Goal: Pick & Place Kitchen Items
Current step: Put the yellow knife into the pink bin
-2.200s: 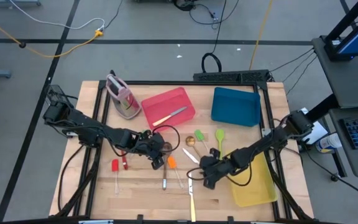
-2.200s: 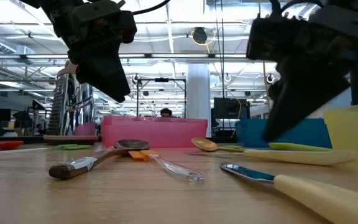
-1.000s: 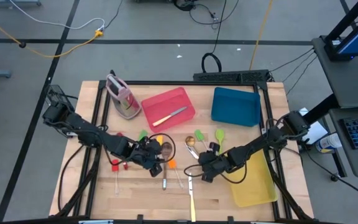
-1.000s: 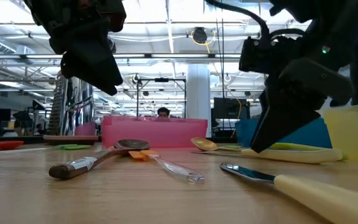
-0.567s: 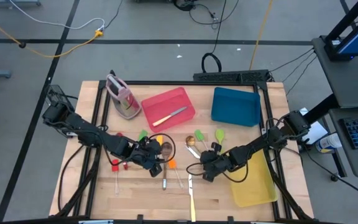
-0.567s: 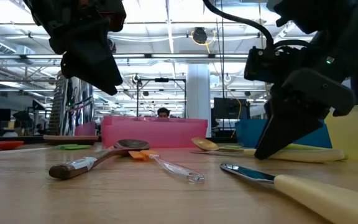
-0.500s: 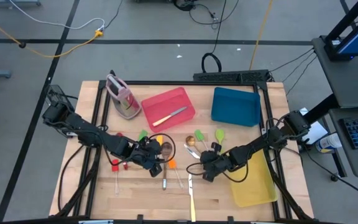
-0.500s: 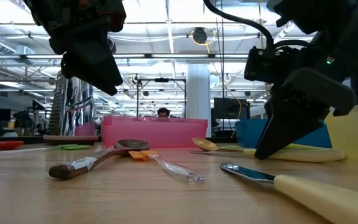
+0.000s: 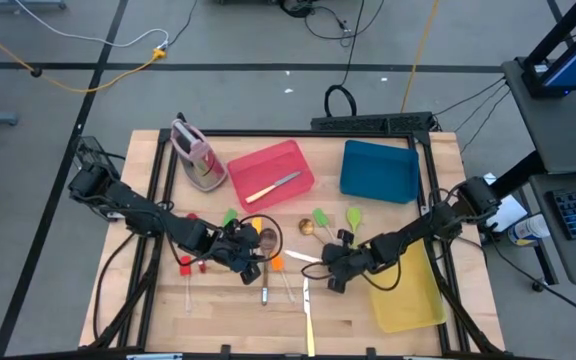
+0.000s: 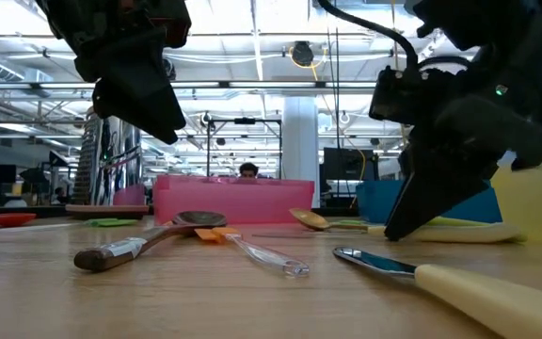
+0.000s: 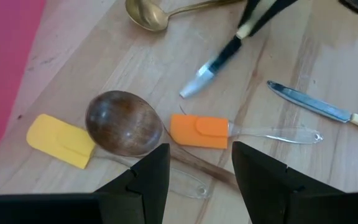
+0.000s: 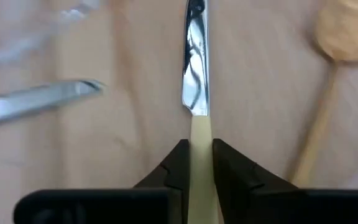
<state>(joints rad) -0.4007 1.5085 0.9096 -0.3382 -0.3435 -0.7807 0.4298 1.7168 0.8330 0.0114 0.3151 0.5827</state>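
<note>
Right gripper (image 12: 197, 163): clamped on the cream handle of a knife (image 12: 196, 74), blade pointing forward over the wood; near table centre-right in the high view (image 9: 330, 270).
Left gripper (image 11: 196, 171): fingers spread, holding nothing, above the brown spoon (image 11: 123, 123).
Beside brown spoon: yellow spatula (image 11: 59, 140) and orange spatula (image 11: 199, 131), both touching it or nearly so.
Second knife (image 11: 319, 107): flat on the table (image 9: 218, 310), apart from the orange spatula.
Gold spoon (image 11: 146, 12): near the red tray (image 9: 293, 155).
Tray knife (image 9: 272, 186): inside the red tray.
</note>
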